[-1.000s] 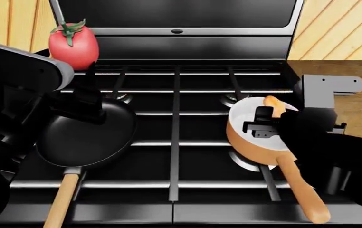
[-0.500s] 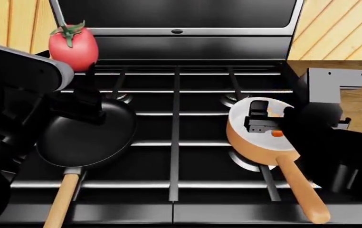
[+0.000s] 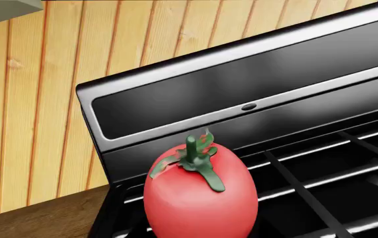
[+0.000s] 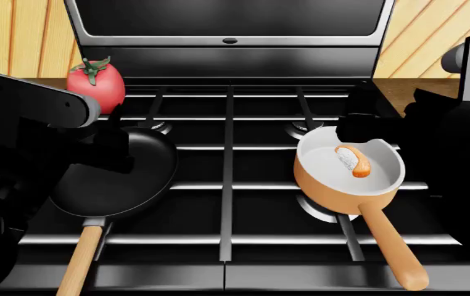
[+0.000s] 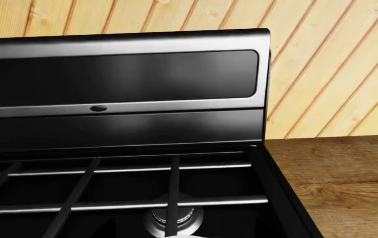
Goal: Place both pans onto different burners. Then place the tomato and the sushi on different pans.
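The black frying pan (image 4: 111, 179) rests on the stove's front left grate. Inside the orange-tan saucepan (image 4: 325, 179), which stands over the front right burner (image 4: 319, 209), lies the sushi (image 4: 353, 160). The red tomato (image 4: 95, 85) hangs above the stove's back left corner with my left gripper (image 4: 110, 102) shut on it. It fills the lower middle of the left wrist view as a big tomato (image 3: 199, 198), and the fingers are hidden there. My right gripper (image 4: 354, 126) is open, raised behind and right of the saucepan, holding nothing.
Black grate bars (image 4: 228, 185) cross the stove. The back left burner (image 4: 159, 127) and back right burner (image 5: 171, 218) carry nothing. The glossy back panel (image 4: 230, 41) rises behind. A wooden counter (image 5: 335, 178) adjoins the stove's right side. Both pan handles (image 4: 393, 246) point toward me.
The sushi dropped from my right gripper into the saucepan, and that gripper pulled up and back to the right. My left gripper lowered the tomato somewhat.
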{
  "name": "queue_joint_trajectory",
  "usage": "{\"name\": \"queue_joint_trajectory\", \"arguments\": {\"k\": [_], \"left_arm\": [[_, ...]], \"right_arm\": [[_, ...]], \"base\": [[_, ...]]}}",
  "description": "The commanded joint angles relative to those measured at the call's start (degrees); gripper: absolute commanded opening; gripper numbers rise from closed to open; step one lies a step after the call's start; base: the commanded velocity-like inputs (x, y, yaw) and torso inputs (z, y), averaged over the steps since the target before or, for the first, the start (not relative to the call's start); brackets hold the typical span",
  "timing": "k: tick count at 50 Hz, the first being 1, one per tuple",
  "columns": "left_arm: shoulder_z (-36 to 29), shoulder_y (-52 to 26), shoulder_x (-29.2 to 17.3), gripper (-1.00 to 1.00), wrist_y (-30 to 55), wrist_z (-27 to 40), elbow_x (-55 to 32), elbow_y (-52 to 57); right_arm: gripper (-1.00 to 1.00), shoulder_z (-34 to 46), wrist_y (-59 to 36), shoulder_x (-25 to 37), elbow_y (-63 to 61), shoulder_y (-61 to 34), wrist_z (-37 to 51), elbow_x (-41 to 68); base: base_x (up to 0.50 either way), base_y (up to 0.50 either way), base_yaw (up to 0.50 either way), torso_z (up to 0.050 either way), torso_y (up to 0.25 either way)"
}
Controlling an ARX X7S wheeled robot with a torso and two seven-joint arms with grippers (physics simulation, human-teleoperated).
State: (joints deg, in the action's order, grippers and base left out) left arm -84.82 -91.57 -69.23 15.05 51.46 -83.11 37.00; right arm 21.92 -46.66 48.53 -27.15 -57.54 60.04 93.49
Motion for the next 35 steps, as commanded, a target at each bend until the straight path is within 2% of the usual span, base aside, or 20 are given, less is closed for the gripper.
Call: {"name": "queue_joint_trajectory", "arguments": {"k": [1,12,32,33,35], "left_arm": [[-0.54,-1.73,-1.24,-1.00,4.99,0.11,-4.76,0.15],[-3.86,2.74,-2.37,-1.00,5.83,2.09,-2.80,2.46],[-4.44,5.71,-2.74,-1.00,2.69,0.79,-1.52,1.62],[-4.42,5.71,-2.70,1.00,2.70,0.74,-1.51,1.60],[-4.37,5.70,-2.68,1.00,2.71,0.68,-1.51,1.54]], "right_arm": [[1.00,-1.11,0.60,1.12,-2.16,0.43,0.77,0.89],[1.00,-0.64,0.86,0.48,-1.60,0.85,0.04,-0.08],[1.00,-0.11,1.15,0.14,-1.28,1.68,-0.56,-0.90],[1.00,-0.12,1.17,0.16,-1.26,1.72,-0.58,-0.92],[1.00,-0.11,1.19,0.19,-1.28,1.77,-0.62,-0.92]], "base": [[0.00,0.00,0.00,0.000,0.000],[0.00,0.00,0.00,0.000,0.000],[0.00,0.00,0.00,0.000,0.001],[0.00,0.00,0.00,0.000,0.000],[0.00,0.00,0.00,0.000,0.000]]}}
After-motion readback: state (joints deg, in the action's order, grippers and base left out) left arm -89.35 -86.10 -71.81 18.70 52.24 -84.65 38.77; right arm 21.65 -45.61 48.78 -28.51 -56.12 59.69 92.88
